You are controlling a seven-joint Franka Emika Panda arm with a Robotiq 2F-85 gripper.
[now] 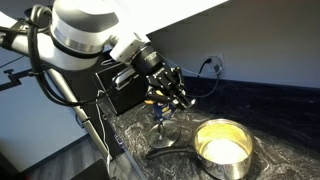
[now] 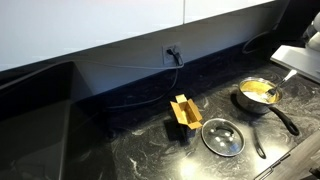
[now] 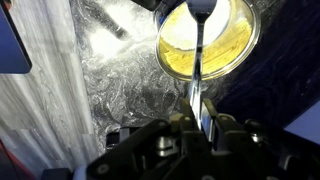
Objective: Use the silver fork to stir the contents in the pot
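In the wrist view, the end effector (image 3: 199, 118) is closed on the handle of the silver fork (image 3: 199, 60), a thin grey metal shaft running forward from the fingers. Its far end lies over the contents (image 3: 228, 45), whitish at the bottom of the pot (image 3: 257, 35). The pot is shiny metal and stands on the dark marbled desk (image 2: 120, 150). In an exterior view, the arm (image 1: 82, 30) slopes downward toward the desk.
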